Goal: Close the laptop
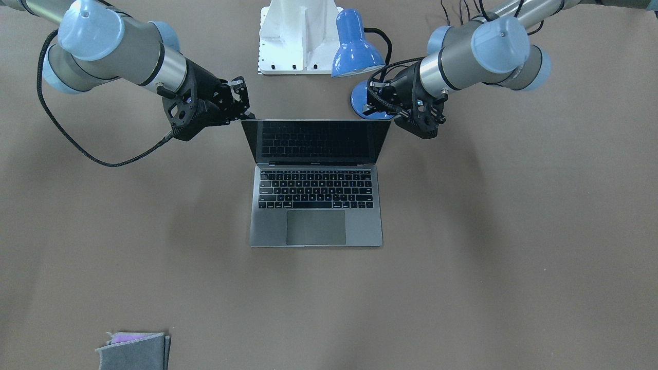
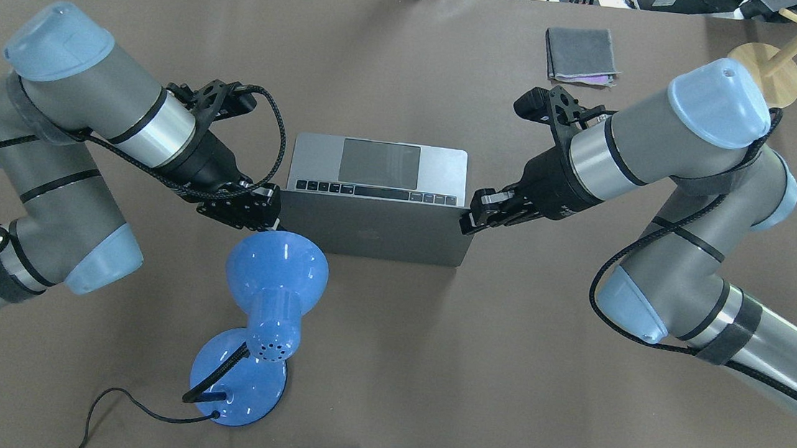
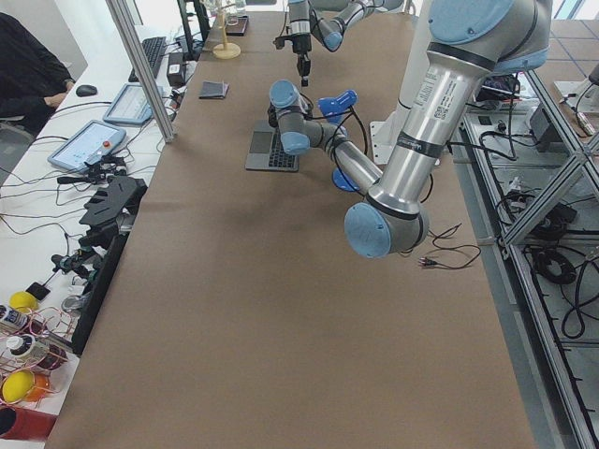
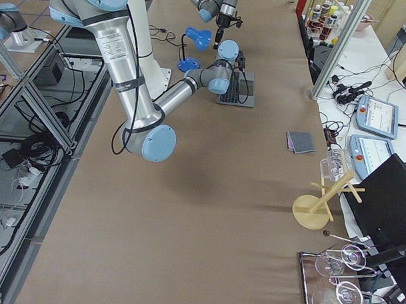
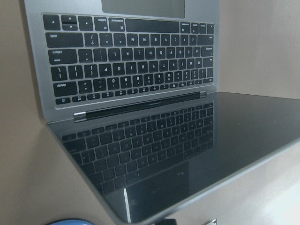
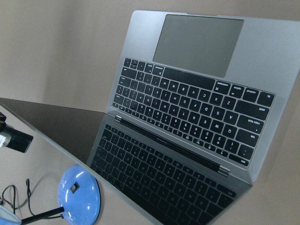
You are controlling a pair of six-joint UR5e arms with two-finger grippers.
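Note:
The space-grey laptop [image 1: 316,205] stands open in the middle of the table, its black screen [image 1: 316,141] tilted back towards the robot; the overhead view shows the back of the lid [image 2: 369,232]. My left gripper [image 2: 269,207] is at the lid's upper corner on the robot's left, and also shows in the front view [image 1: 378,100]. My right gripper [image 2: 477,211] is at the opposite upper corner [image 1: 247,101]. Both are closed and hold the lid. The wrist views show the keyboard [image 5: 131,61] [image 6: 187,112] and the lid's top edge close by.
A blue desk lamp [image 2: 278,267] stands just behind the lid, close to my left gripper, with its cable trailing. A folded grey cloth [image 2: 579,54] lies at the far edge. A wooden stand [image 2: 766,65] is at the far right. The white robot base [image 1: 298,36] is behind the lamp.

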